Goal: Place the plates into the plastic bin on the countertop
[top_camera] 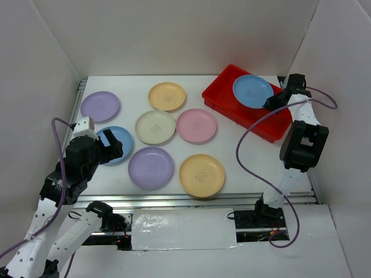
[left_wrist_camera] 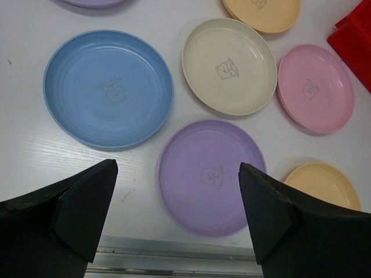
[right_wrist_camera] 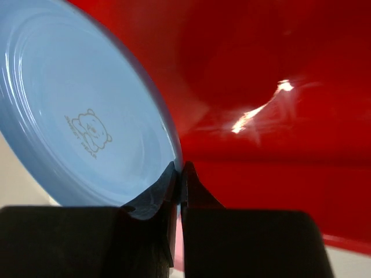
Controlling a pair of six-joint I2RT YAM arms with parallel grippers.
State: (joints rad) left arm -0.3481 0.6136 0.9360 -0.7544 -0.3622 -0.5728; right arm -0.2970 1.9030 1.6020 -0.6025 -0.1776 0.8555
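My right gripper (top_camera: 271, 104) (right_wrist_camera: 180, 174) is shut on the rim of a light blue plate (top_camera: 252, 91) (right_wrist_camera: 81, 116) and holds it tilted over the red plastic bin (top_camera: 229, 101) (right_wrist_camera: 272, 69) at the back right. My left gripper (top_camera: 113, 149) (left_wrist_camera: 177, 197) is open and empty, above the near left of the white countertop (top_camera: 232, 145). Below it lie a light blue plate (top_camera: 116, 142) (left_wrist_camera: 108, 88) and a lilac plate (top_camera: 151, 167) (left_wrist_camera: 211, 176). Other plates lie flat: lilac (top_camera: 99, 106), yellow-orange (top_camera: 167, 96), cream (top_camera: 155, 127) (left_wrist_camera: 229, 65), pink (top_camera: 196, 125) (left_wrist_camera: 316, 86), yellow-orange (top_camera: 202, 175) (left_wrist_camera: 324, 184).
White walls close in the left, back and right. A metal rail (top_camera: 191, 200) (left_wrist_camera: 174, 260) runs along the near edge. A purple cable (top_camera: 246, 145) loops from the right arm over the table's right side.
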